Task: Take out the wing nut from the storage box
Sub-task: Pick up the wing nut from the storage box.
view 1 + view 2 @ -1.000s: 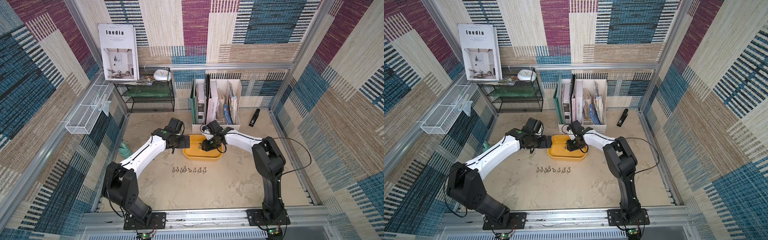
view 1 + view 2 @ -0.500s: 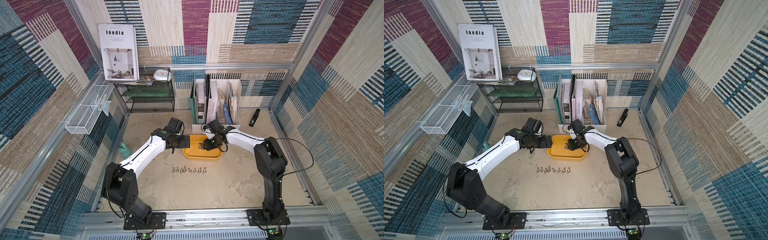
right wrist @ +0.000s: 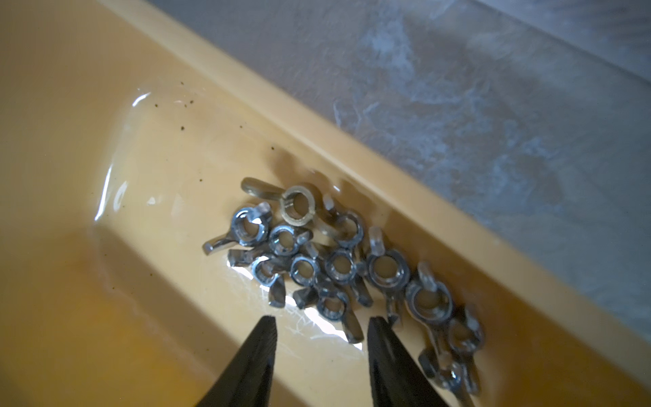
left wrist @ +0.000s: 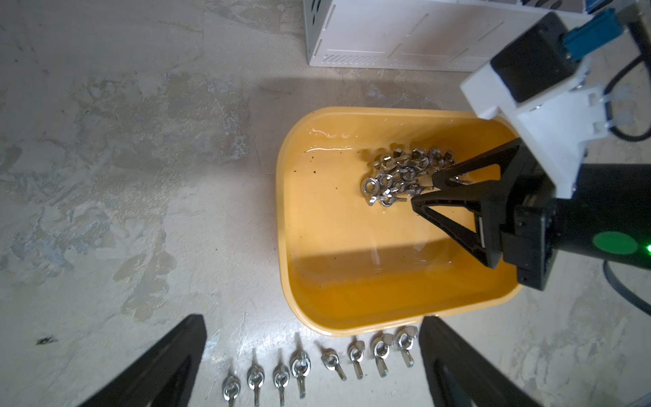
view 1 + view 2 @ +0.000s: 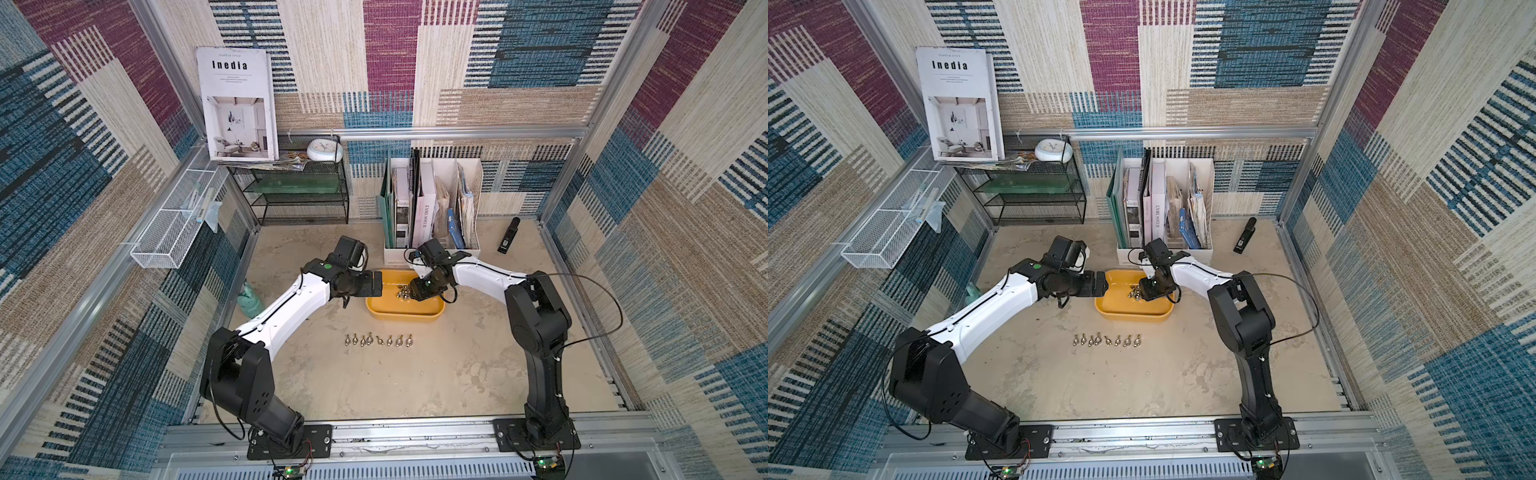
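Observation:
The storage box (image 5: 403, 318) (image 5: 1133, 318) is a shallow yellow tub in mid-table. A heap of silver wing nuts (image 5: 401, 291) (image 4: 398, 176) (image 3: 317, 260) lies against its far wall. My right gripper (image 5: 411, 293) (image 4: 424, 192) (image 3: 322, 320) reaches down into the tub at the heap's edge. It is partly open, and one nut's wing pokes between the tips, ungripped. My left gripper (image 5: 376, 284) (image 4: 313, 319) hovers wide open and empty at the tub's left end.
A row of several wing nuts (image 5: 378, 340) (image 4: 317, 363) lies on the table in front of the tub. A white file holder (image 5: 432, 208) stands just behind the tub. A black wire shelf (image 5: 299, 195) stands back left, a black device (image 5: 509, 235) back right and a green object (image 5: 249, 297) at the left wall.
My right gripper has shifted slightly inside the tub and its jaws stand a touch wider. The left arm has moved slightly.

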`<act>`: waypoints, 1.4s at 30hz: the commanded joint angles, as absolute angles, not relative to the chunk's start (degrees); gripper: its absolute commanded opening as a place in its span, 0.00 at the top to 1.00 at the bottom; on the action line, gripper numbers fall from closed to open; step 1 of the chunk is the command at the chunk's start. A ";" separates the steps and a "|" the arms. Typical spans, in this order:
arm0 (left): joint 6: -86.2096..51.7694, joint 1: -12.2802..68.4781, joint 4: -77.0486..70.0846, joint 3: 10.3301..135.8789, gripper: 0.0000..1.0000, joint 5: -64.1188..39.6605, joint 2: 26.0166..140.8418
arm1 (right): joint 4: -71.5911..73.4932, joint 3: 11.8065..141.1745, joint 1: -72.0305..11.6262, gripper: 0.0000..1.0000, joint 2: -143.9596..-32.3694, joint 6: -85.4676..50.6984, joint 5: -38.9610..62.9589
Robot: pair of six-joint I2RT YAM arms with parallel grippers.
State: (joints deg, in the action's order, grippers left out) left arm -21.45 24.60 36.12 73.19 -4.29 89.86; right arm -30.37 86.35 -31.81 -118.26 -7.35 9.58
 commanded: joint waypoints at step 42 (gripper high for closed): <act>-21.00 24.46 35.75 72.98 0.01 -4.79 89.28 | -29.66 83.88 -32.68 0.84 -118.33 -7.03 10.11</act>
State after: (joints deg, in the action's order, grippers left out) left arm -21.43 24.58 36.12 73.17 -4.43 89.71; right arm -29.67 83.94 -32.56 -118.06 -7.07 10.52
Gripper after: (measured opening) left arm 0.991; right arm 0.171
